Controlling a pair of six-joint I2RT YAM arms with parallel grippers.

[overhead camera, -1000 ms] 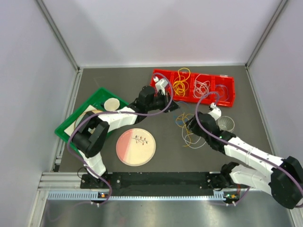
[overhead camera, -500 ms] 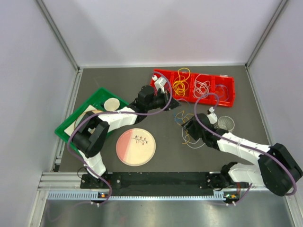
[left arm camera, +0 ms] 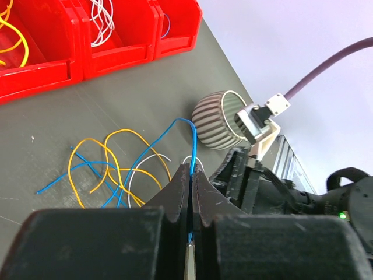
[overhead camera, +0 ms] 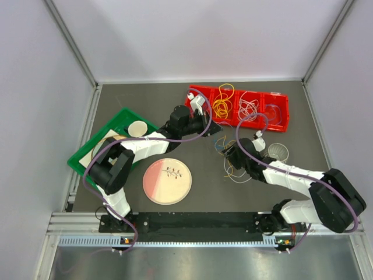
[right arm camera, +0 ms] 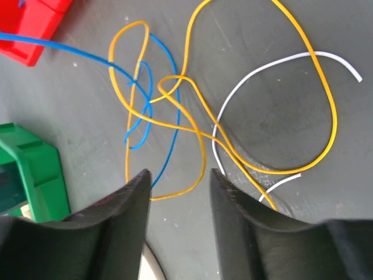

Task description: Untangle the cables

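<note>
Enclosed work cell seen from above. A matt dark grey tabletop (overhead camera: 145,99) fills the centre. Plain pale walls (overhead camera: 198,35) rise at left, rear and right, joined by aluminium struts (overhead camera: 70,41) in the upper corners. A slotted metal rail (overhead camera: 192,240) spans the lower edge. The lighting is even and diffuse.

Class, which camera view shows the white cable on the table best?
The right wrist view: the white cable fills much of the picture, and its curve can be traced nearly end to end. The left wrist view shows only short arcs of it beside the left gripper. The top view shows just a faint thin loop.
</note>
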